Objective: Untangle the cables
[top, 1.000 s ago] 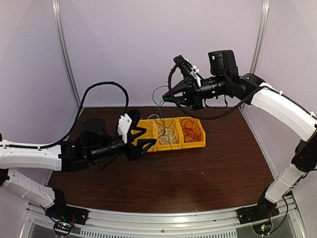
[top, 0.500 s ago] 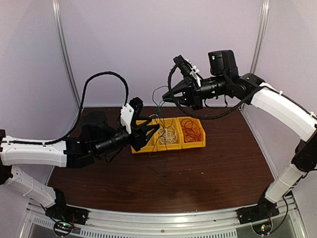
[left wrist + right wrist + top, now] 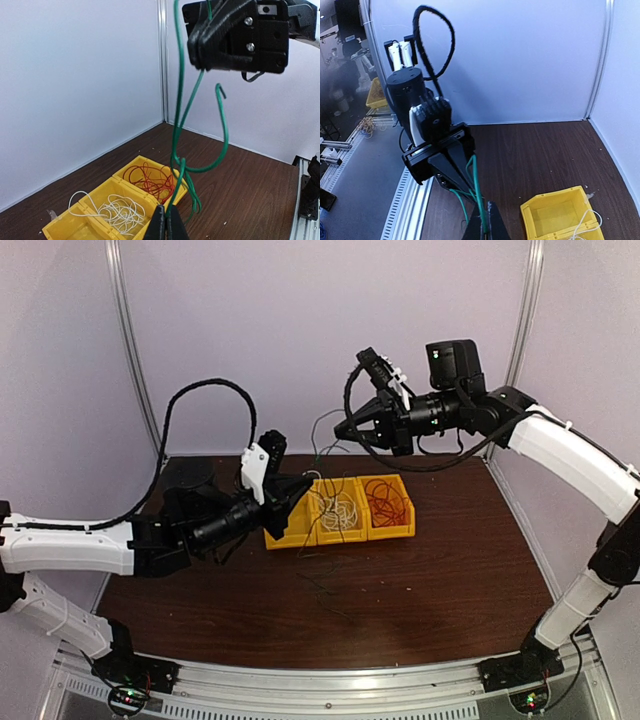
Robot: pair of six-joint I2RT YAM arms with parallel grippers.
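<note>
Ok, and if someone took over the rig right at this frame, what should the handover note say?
Left gripper: shut on the green cable, low, above the yellow bin.
Right gripper: shut on the same green cable higher up. The cable hangs in loops between the two.
Red cable lies in one end compartment and white cable in the middle one. The other end compartment looks empty.
Done: red and white are sorted apart.
Left: work the green cable's loops free and set it down, probably in the empty compartment.
</note>
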